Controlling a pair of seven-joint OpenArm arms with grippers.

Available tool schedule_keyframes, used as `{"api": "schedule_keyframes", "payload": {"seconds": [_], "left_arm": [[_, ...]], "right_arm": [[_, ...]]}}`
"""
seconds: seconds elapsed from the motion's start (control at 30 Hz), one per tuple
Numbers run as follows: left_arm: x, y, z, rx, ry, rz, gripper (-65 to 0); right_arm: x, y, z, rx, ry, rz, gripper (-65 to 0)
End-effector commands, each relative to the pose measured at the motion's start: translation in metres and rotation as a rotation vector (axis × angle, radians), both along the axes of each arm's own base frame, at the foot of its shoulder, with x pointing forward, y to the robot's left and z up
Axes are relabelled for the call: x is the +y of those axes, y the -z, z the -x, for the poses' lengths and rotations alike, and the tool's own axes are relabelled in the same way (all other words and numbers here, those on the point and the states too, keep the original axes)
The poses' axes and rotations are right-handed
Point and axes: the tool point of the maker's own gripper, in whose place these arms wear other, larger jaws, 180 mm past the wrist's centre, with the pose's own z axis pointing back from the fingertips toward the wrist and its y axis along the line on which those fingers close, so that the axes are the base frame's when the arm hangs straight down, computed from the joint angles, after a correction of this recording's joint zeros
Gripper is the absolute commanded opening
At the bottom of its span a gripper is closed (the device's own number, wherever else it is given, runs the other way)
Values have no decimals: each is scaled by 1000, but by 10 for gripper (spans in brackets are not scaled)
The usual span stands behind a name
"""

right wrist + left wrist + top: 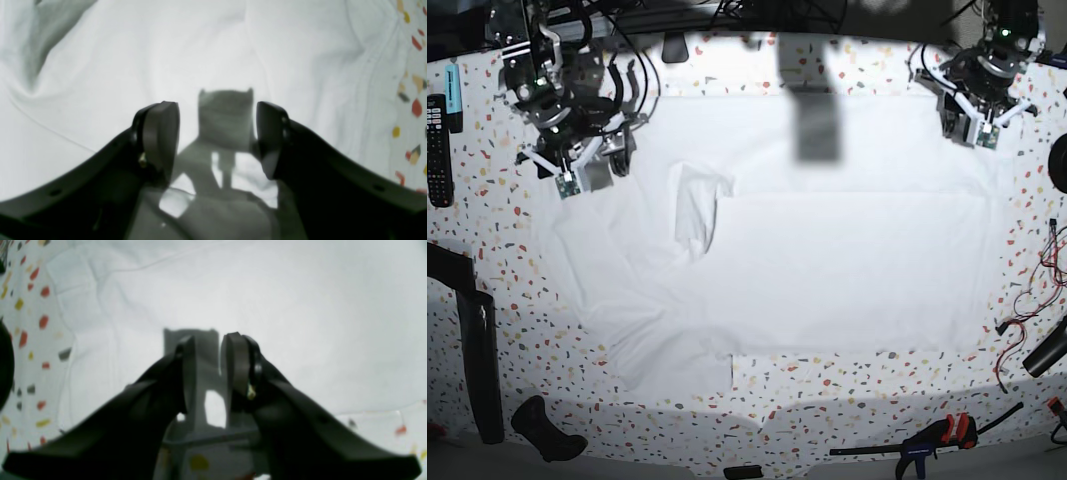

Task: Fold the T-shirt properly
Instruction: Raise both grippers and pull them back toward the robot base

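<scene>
The white T-shirt (827, 260) lies spread across the speckled table, with one sleeve (697, 205) folded in over the body at the left. My right gripper (587, 170) hovers over the shirt's far left corner. In the right wrist view it (217, 110) stands wide open above wrinkled T-shirt cloth (200, 43), holding nothing. My left gripper (972, 125) hangs over the far right corner. In the left wrist view its jaws (208, 340) show a narrow gap with only the T-shirt (267, 290) and their shadow below.
A black remote (437, 150) lies at the left edge. A black and blue clamp (937, 438) and a dark handle (547, 428) lie along the front. Cables (1027, 300) trail at the right edge. Bare speckled table (847, 390) shows in front of the shirt.
</scene>
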Motion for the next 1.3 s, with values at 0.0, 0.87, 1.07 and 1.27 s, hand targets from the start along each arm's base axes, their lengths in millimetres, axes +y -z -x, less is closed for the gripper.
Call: {"api": "schedule_keyframes", "payload": {"seconds": [0.0, 0.87, 1.07, 1.27], "left_arm": [[6, 22, 37, 178, 25, -57, -488], [-2, 6, 67, 185, 35, -72, -488], [-3, 4, 62, 155, 39, -63, -488], [-8, -6, 43, 65, 47, -40, -487]], "right_arm": [[-12, 18, 28, 121, -8, 66, -278], [-72, 31, 129, 300, 126, 144, -278], [-71, 29, 125, 285, 124, 140, -278], [-64, 18, 112, 237, 105, 132, -278]]}}
